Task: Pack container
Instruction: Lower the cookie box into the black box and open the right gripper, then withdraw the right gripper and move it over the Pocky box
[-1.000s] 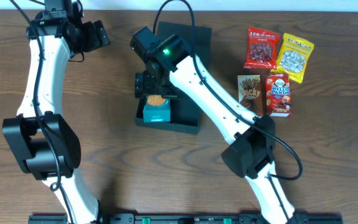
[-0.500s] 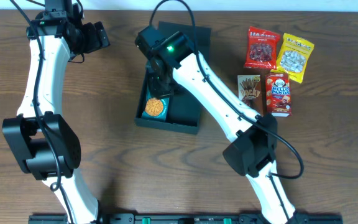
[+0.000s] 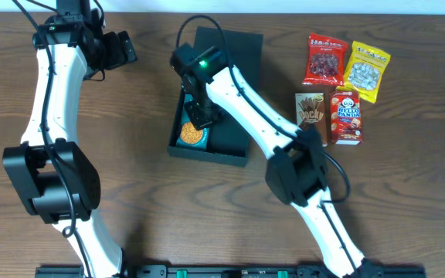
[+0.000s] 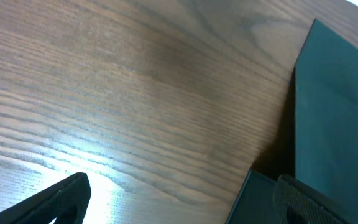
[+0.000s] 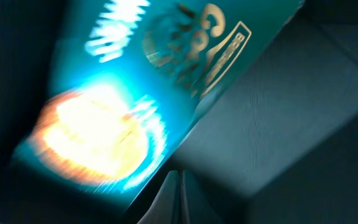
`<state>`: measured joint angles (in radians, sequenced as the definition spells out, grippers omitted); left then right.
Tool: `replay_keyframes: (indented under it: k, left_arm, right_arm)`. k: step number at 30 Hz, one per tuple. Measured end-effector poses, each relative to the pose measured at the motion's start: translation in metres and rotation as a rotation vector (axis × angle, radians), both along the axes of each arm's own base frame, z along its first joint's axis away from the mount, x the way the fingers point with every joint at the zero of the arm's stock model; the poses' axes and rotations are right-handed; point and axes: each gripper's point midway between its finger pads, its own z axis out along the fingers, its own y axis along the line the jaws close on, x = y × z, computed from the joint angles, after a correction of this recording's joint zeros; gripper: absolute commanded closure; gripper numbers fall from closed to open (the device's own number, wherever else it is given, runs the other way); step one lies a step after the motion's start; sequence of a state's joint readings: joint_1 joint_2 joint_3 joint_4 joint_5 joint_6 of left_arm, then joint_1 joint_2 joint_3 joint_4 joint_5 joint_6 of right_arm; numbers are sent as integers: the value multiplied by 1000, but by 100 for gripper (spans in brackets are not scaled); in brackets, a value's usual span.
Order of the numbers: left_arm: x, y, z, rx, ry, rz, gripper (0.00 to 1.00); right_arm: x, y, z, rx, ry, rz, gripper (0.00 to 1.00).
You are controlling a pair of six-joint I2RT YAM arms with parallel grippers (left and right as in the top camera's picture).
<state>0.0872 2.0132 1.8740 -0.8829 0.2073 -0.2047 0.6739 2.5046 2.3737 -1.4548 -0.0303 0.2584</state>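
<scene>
- We count one container (image 3: 207, 153).
- One teal snack pack (image 3: 192, 134) inside it.
- Two snack bags by the desk's back edge: red bag (image 3: 324, 59), yellow bag (image 3: 366, 71).
- Two snack boxes: Pocky box (image 3: 310, 116), Hello Panda box (image 3: 347, 117).
- Two robot arms: left arm (image 3: 49, 100), right arm (image 3: 242, 96).

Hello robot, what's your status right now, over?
Left gripper: jaws open, aside. Right gripper: jaws shut, over container. Teal snack pack inside. Lid flap open.

The worktop (image 4: 104, 93) is wood with clear grain, smooth, with a soft sheen (one bright patch of light lies on it). The container (image 4: 334, 106) looks like matt dark cardboard. The teal snack pack (image 5: 135, 81) inside it is glossy. The red bag (image 3: 324, 59) and the yellow bag (image 3: 365, 71) are shiny plastic film.
</scene>
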Motion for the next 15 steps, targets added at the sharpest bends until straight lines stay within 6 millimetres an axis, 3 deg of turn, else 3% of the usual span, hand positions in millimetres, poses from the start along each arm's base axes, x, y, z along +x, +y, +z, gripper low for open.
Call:
replay_keyframes:
  k: [4,12,15]
  left_arm:
    - [-1,0,0,0,3,0,5]
    - [-1,-5,0,-24,0,-13,5]
    - [0,-6,1,-31,-2,-16,5]
  right_arm:
    - [10,-20,-20,-26,39,-40,99]
    - [53,-79,-19,-8,22,-140,98]
    - [72,-91,-20,21,-16,-152,98]
